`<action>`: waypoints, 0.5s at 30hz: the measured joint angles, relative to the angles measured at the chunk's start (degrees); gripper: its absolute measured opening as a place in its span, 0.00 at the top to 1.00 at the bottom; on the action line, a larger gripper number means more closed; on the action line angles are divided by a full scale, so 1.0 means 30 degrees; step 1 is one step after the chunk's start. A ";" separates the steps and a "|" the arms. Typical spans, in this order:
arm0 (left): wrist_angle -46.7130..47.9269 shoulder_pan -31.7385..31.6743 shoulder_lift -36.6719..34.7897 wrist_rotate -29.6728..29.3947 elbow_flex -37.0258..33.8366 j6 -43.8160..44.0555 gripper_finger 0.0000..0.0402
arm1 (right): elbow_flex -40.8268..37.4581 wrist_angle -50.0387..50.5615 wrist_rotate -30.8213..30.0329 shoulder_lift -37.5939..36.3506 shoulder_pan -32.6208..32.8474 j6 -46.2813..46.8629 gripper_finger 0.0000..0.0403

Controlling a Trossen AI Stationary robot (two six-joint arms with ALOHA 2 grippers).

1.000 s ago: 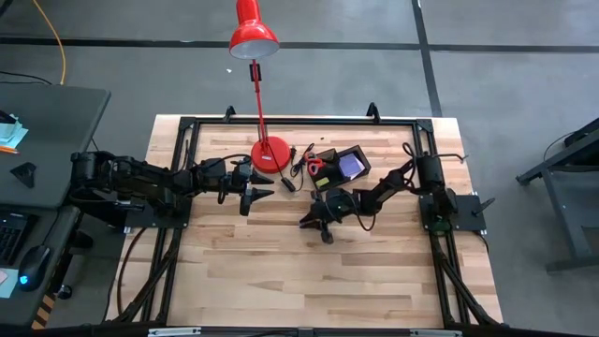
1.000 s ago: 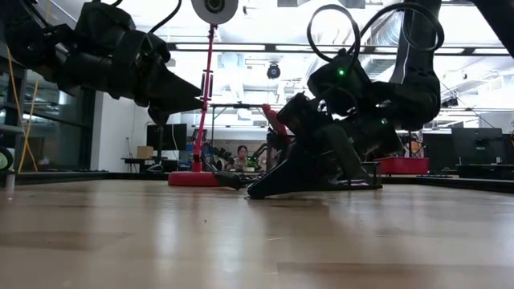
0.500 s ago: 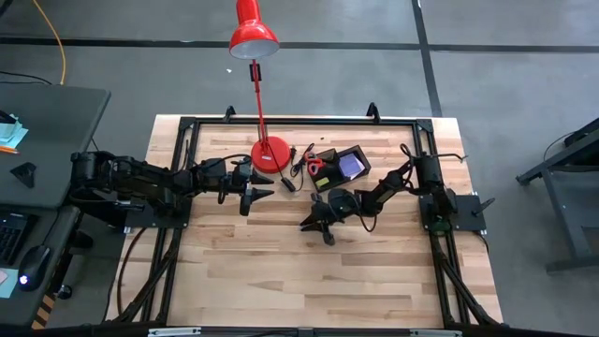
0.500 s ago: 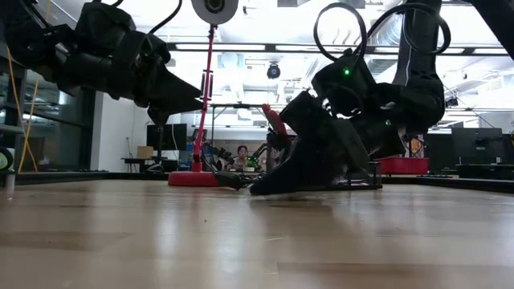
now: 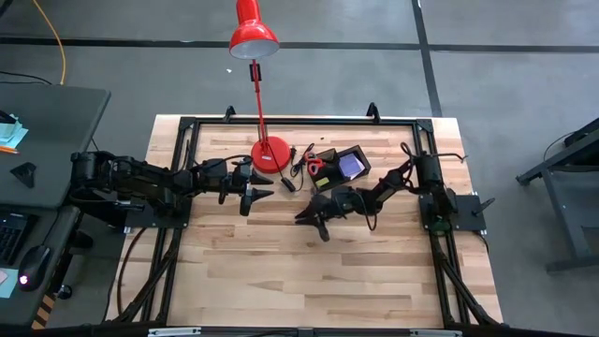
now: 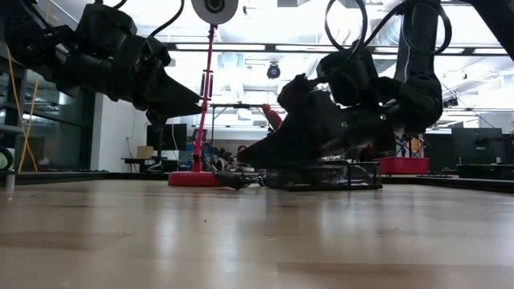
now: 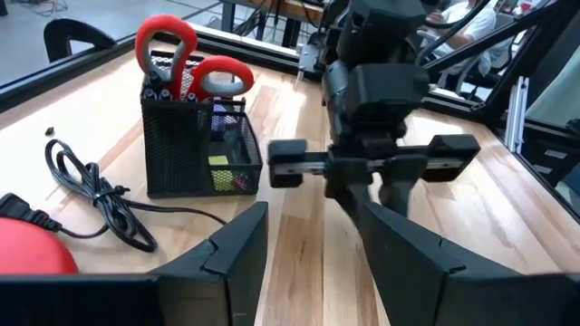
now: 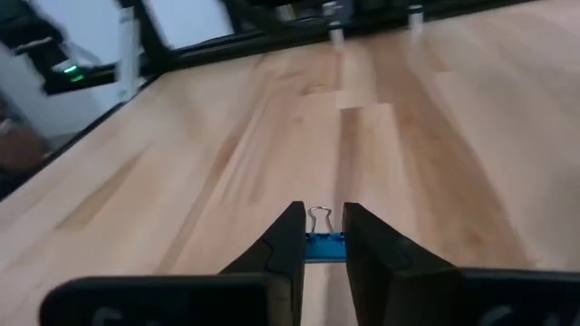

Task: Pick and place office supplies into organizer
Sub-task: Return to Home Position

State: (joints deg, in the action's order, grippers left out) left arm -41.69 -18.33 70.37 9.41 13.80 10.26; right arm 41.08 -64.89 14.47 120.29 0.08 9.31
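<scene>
Raised off the tabletop (image 5: 281, 271) since a second ago: right end effector (image 8: 319, 217), frame centre in the high view, nearly closed on a blue binder clip (image 8: 319, 244). Scissors (image 7: 181, 54) and purple pad (image 5: 351, 165) are seen in the organizer (image 7: 177, 145), upper centre; clip delivery is judged outstanding. Left end effector (image 5: 259, 201) is held agape, empty.

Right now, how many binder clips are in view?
1: a blue binder clip, pinched between the right gripper's fingers. More may be hidden inside the black organizer. The left gripper waits open beside the lamp base.

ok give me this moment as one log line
left gripper open, hovering by lamp base | right gripper shut on blue binder clip, off table beside organizer | scissors in organizer
</scene>
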 joint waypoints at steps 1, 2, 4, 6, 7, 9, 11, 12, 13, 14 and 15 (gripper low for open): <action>-0.0007 0.0000 0.0000 0.0000 0.0000 0.0000 0.58 | 0.0000 -0.0019 -0.0342 -0.0007 -0.0024 0.0164 0.89; -0.0002 -0.0004 0.0000 0.0000 0.0000 0.0000 0.58 | 0.0000 -0.0019 -0.0814 -0.0007 -0.0024 0.0331 0.88; 0.0073 -0.0005 0.0000 0.0000 0.0000 0.0010 0.58 | 0.0000 -0.0022 -0.1496 -0.0014 -0.0024 0.0462 0.88; 0.0173 -0.0001 0.0000 0.0000 0.0000 0.0015 0.58 | 0.0000 -0.0031 -0.1928 -0.0021 -0.0024 0.0474 0.89; 0.0227 0.0000 0.0000 0.0000 0.0000 0.0015 0.58 | 0.0000 -0.0050 -0.2183 -0.0022 -0.0024 0.0593 0.90; 0.0327 0.0000 0.0000 0.0000 0.0000 0.0015 0.58 | 0.0000 -0.0160 -0.2470 -0.0022 -0.0024 0.0871 0.91; 0.0417 -0.0003 0.0000 0.0000 0.0000 0.0019 0.58 | 0.0000 -0.0224 -0.2476 -0.0022 -0.0024 0.1150 0.91; 0.0423 -0.0007 0.0000 0.0000 0.0000 0.0022 0.58 | 0.0007 -0.0332 -0.2489 -0.0022 -0.0024 0.1285 0.91; 0.0415 -0.0007 0.0000 0.0000 0.0000 0.0066 0.58 | 0.0007 -0.0519 -0.2493 -0.0022 -0.0024 0.1404 0.90; 0.0415 -0.0005 0.0000 0.0000 0.0000 0.0133 0.58 | 0.0013 -0.0670 -0.2497 -0.0028 -0.0024 0.1473 0.89; 0.0415 -0.0007 0.0000 0.0000 0.0000 0.0154 0.58 | 0.0015 -0.0764 -0.2504 -0.0036 -0.0024 0.1620 0.89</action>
State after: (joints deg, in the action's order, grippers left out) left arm -40.45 -18.35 70.37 9.41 13.80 10.72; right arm 41.12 -67.18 6.96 120.18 0.01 14.17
